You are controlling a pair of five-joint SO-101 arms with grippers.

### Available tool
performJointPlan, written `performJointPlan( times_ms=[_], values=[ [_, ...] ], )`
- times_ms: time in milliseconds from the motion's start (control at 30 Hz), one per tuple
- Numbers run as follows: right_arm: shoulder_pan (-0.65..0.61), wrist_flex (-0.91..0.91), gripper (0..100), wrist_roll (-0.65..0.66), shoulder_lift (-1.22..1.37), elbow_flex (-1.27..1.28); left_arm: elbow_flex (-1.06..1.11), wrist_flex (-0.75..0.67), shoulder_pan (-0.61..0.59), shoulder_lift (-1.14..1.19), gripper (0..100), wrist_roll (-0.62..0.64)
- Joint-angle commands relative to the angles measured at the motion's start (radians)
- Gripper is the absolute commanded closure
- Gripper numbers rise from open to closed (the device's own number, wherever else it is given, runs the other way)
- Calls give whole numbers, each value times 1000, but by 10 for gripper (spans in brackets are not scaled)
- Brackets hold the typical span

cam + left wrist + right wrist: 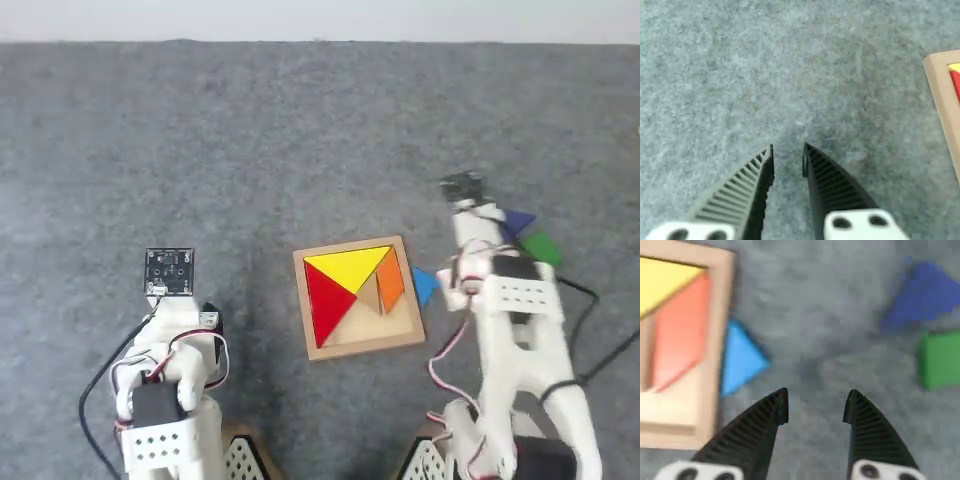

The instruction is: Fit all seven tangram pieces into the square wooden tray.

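Observation:
The square wooden tray [412,338] lies mid-table holding a yellow triangle [348,266], a red triangle [326,301] and an orange piece [390,280]. A light blue triangle [425,285] rests just outside the tray's right rim [720,315]; my right gripper [816,407] is open above the carpet beside this light blue triangle [740,359]. A dark blue triangle [925,295] and a green square [940,359] lie farther right. My left gripper [788,161] hovers over bare carpet left of the tray [940,90], its fingers slightly apart with nothing between them.
Grey carpet [200,140] covers the table, with wide free room at the back and left. The dark blue triangle [519,220] and green square [542,247] sit partly behind the right arm [500,290]. Cables trail near both arm bases.

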Motion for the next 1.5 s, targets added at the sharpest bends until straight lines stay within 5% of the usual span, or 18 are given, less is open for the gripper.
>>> performJointPlan(
  times_ms=[0,300,867,1467],
  values=[
    [130,1,801,15,-41,-78,-13,3,-5,-20,907,-2],
    [193,110,801,0,-7,-301,-13,3,-5,-20,907,-2],
    [325,186,801,-196,707,-876,-13,3,-5,-20,907,-2],
    [297,174,801,-370,855,-953,-13,3,-5,-20,907,-2]
  ],
)
